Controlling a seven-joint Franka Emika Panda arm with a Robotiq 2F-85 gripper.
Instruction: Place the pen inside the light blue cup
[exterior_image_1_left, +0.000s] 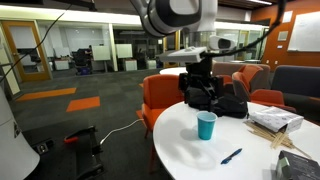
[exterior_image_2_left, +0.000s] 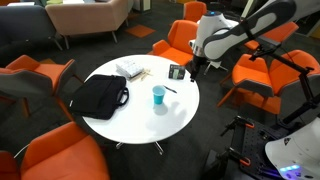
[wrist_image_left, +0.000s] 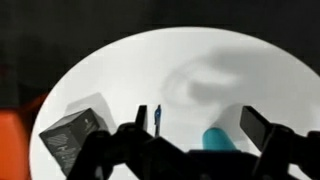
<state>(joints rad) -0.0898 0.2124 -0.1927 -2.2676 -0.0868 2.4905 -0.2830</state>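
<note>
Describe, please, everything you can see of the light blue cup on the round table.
The light blue cup is small, plain and has no handle. It tapers from a wider rim to a narrower base and looks like plastic. It stands upright, mouth up, on the white round table, towards the middle of the tabletop in both exterior views. Only the table touches it: the pen lies apart from it on the tabletop, and the black bag sits well clear of it.

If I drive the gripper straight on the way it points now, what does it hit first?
Most likely the bare white table: in the wrist view the open gripper aims between the pen and the light blue cup. Depth is hard to judge.
</note>
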